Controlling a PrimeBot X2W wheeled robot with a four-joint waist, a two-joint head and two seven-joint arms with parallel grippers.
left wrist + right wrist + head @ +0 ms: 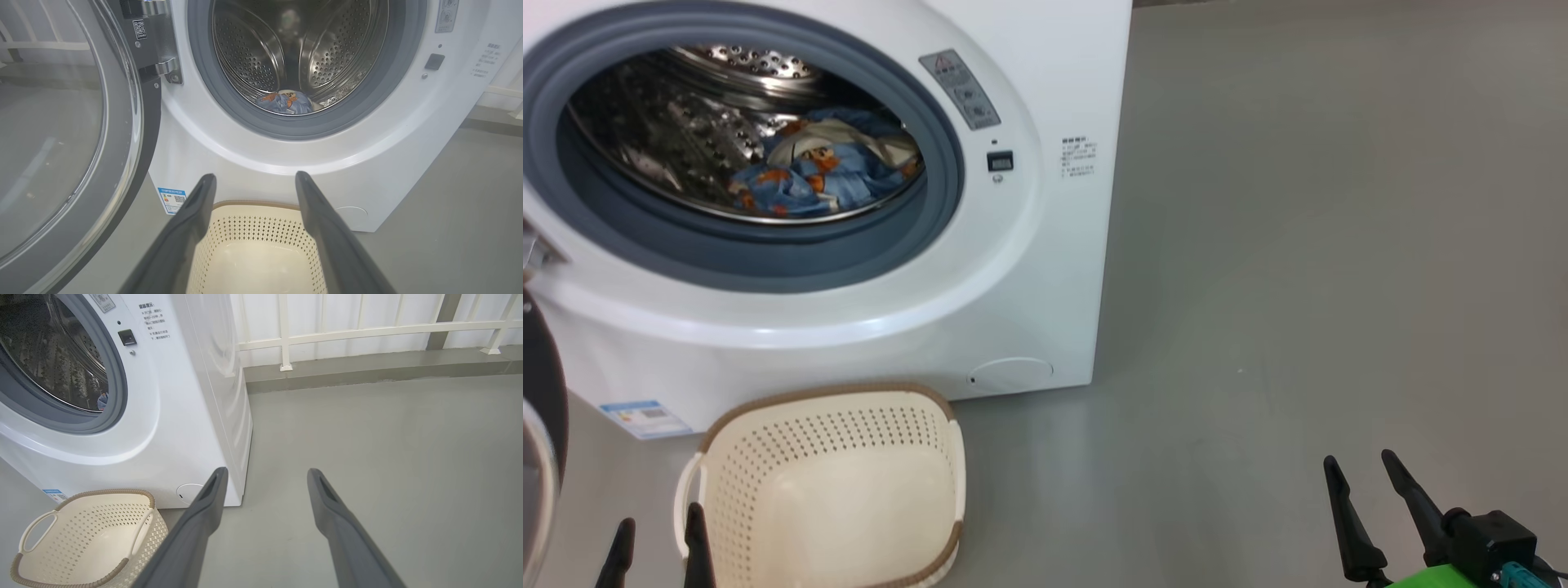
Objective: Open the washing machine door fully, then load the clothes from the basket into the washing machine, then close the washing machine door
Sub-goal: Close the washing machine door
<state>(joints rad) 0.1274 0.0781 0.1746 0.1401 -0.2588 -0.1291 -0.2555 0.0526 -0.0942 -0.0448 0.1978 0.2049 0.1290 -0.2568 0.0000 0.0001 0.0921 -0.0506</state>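
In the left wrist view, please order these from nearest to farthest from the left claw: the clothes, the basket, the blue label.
1. The basket, on the floor directly below the left claw.
2. The blue label, low on the front of the washing machine, to the left.
3. The clothes, at the bottom of the drum, higher in the view.

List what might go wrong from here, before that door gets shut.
1. The clothes lie low in the drum just behind the grey rubber ring; a loose fold may get pinched by the washing machine door.
2. The basket stands close before the washing machine, with the open left gripper close by; swinging toward the door might knock it.
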